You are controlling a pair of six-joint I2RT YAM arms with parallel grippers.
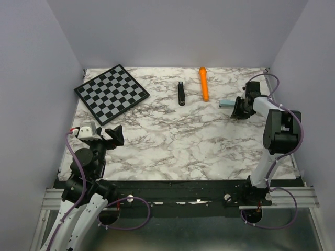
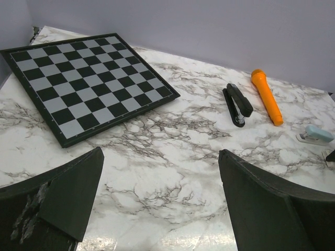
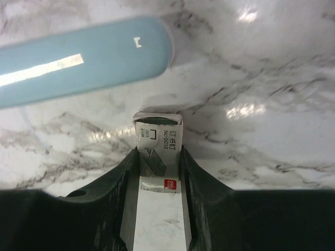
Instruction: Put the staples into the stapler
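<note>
**Right wrist view.** My right gripper (image 3: pixel 158 157) is clasping the staples (image 3: pixel 157 137), a small paper-wrapped block pinched on both long sides by my black fingers (image 3: pixel 112 193). The wrapper is showing "订书钉" and "No.0012" in dark print, a grey drawing of a staple strip, and a red tab that seems to read "deli". The finer print is too small to make out. Just beyond the block, a pale blue stapler (image 3: pixel 78 55) is lying across the view. It is smooth and round-ended, carrying a tiny white bracket-shaped mark and reflecting a bright stripe.

**Top view.** I am gripping at the far right of the marble-patterned table (image 1: pixel 172 144), which is glossy white with grey veins. The other stapler (image 1: pixel 181 93) — slim and black — is lying well apart to the left, near the far edge, with an orange flashlight (image 1: pixel 203 83) near it on its right. A black-and-grey chessboard (image 1: pixel 111 93) is sitting at the far left.

**Left wrist view.** My left gripper (image 2: pixel 161 154) is hovering near the table's left edge, its jaws spread wide.
</note>
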